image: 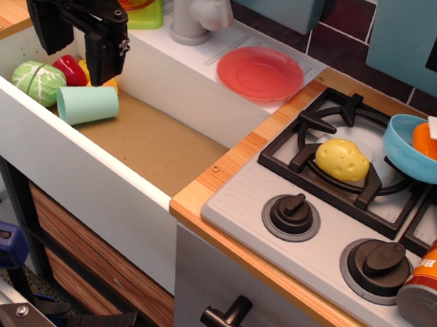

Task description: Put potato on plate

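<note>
well, i'm hanging over the sink, nowhere near the potato.
my gripper (73, 36) has its fingers spread with nothing between them, above the mint cup (88, 104) and cabbage (39, 82). the potato (343, 159) sits on the stove grate (338, 149), well apart from me; the plate (260, 73) lies behind the sink by the faucet (196, 9). risks as i see them: clipping the faucet crossing over, or catching a grate bar so the lumpy potato rolls toward the blue bowl (423, 151).

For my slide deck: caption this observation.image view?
Robot hand hangs over the sink; potato sits on the stove burner, red plate empty.
</note>
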`<state>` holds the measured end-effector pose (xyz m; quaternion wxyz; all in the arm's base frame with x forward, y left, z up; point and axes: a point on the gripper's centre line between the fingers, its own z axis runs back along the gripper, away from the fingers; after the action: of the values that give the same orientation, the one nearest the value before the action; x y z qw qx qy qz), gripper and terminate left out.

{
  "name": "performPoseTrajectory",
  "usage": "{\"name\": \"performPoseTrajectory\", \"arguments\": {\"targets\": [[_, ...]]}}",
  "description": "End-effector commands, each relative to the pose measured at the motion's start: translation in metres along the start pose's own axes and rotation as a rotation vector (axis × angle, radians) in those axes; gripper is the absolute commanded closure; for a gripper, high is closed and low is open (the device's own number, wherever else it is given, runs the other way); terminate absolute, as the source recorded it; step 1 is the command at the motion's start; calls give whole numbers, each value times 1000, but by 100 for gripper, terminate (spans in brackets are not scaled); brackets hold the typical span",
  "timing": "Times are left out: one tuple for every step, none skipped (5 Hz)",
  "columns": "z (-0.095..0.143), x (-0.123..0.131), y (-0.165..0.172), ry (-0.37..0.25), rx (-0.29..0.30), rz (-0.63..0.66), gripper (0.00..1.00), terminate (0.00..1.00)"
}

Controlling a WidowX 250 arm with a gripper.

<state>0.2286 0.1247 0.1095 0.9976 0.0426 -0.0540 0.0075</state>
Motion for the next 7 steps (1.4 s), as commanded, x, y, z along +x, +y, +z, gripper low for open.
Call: {"name": "performPoseTrajectory", "arguments": {"targets": [[0,0,0,0,0,0,0,0],[18,26,-30,-21,23,16,0,0],[35,47,-68,-87,49,-20,0,0],[43,67,-103,-125,-14,-59,0,0],[33,84,-138,-207,-60,-103,0,0],[18,99,-169,-260,-61,-94,0,0],[9,109,-196,-243,-83,-78,0,0]]}}
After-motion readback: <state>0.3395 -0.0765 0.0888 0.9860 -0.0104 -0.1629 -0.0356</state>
